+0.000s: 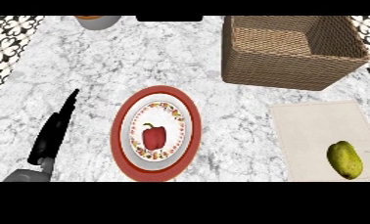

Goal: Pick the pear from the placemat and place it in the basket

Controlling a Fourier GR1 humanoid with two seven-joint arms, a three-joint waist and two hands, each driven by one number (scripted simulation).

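Left hand (54, 132): showing near the table's left edge, toward the front, fingers lying straight and together, pointing away toward the far side; holding nothing. Right hand: not showing in the head view.

Table (145, 56): white marbled top, carrying everything listed below.

Plate (154, 133): sitting just right of the left hand, near the front edge at the middle; a red outer rim is ringing a white inner dish with a patterned border.

Red pepper (154, 137): lying at the centre of the plate, stem pointing to the far side.

Placemat (318, 130): pale, lying flat at the front right corner of the table.

Pear (345, 159): yellow-green, lying on the placemat near its front right part, well apart from the left hand.

Basket (289, 66): brown wicker, standing at the far right of the table, just beyond the placemat, its opening facing up.

Bowl (98, 21): grey, partly showing at the far edge, left of the middle.
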